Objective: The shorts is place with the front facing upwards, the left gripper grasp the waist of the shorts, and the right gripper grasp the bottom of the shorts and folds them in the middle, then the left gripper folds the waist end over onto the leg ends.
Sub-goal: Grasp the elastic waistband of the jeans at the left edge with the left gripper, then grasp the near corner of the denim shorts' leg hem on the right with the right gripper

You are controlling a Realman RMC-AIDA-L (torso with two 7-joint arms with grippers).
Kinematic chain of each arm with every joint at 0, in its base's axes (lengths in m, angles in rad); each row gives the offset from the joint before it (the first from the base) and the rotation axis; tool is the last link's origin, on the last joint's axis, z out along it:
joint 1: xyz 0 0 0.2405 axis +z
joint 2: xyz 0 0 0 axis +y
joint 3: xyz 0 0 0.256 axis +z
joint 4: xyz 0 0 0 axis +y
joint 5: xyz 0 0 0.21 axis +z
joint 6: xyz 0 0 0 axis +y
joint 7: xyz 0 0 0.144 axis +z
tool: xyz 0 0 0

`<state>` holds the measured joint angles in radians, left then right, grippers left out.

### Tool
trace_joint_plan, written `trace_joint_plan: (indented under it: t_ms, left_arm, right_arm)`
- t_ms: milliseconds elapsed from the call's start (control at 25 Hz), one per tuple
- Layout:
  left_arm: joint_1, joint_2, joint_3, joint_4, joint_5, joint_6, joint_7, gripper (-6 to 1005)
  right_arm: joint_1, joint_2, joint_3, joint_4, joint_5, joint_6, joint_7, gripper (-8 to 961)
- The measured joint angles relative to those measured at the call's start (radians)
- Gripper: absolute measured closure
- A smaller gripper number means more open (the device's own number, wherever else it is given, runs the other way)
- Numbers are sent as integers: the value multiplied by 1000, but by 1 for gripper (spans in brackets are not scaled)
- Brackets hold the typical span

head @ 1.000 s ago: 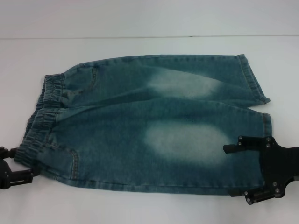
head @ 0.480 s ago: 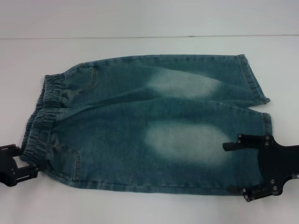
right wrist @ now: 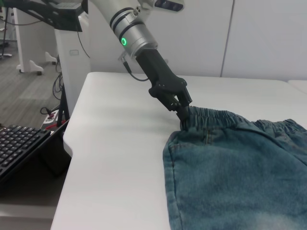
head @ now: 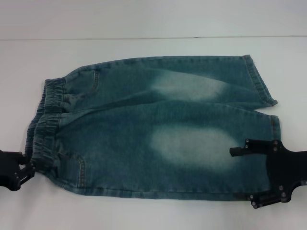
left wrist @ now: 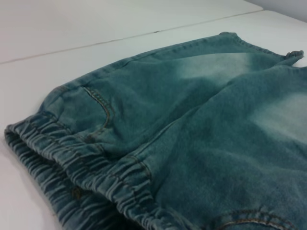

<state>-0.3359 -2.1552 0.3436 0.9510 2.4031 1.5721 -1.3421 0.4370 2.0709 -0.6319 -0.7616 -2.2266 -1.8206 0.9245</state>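
The white table [head: 144,24] carries the shorts [head: 158,124], spread flat across its middle with the pale faded patches up, the waist toward the robot's left and the two legs toward its right. The waist of the shorts [head: 43,129] is the puckered elastic band, and its near corner meets the left gripper [head: 24,168], which the right wrist view [right wrist: 183,113] shows with its tips pressed onto the edge of the band; it looks to be pinching the waist, though how much cloth lies between the tips is hard to tell from here. At the opposite end the right gripper [head: 242,175] sits over the near leg by the bottom of the shorts [head: 273,143], its fingers spread wide and nothing between them. To fold well, the right gripper should probably come down and close on the near hem before either arm lifts. Both corners then need to rise together and travel evenly toward the far edge, so the near leg lands squarely on the far one without twisting.
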Motion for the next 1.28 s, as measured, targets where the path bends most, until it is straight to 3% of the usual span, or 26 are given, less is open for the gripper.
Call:
trace_joint_plan:
  t_ms: [200,360,760,960,1280]
  left_arm:
    - [-1,-5,0,-10,-1,-37,0,787]
    - [-5,-6,0,-28,-2,-69,0,947]
    - [-24,-8,0,-67,-3,-116,22,954]
    - [-26,-8,0,-72,-3,-122,22,954]
    - [-19,-8,0,-74,-3,-128,23,954]
  right_arm:
    - [-8,-2,45,-37,-2,-4,71,9]
    - [-33,6,40,-188,-37,-32,201,9]
    - [1,-4,15,-494,-294,-161,564,9]
    - [47,1,-28,-509,-435,-161,633,9]
    - [64,12,-98,-502,-513,-148,693,9]
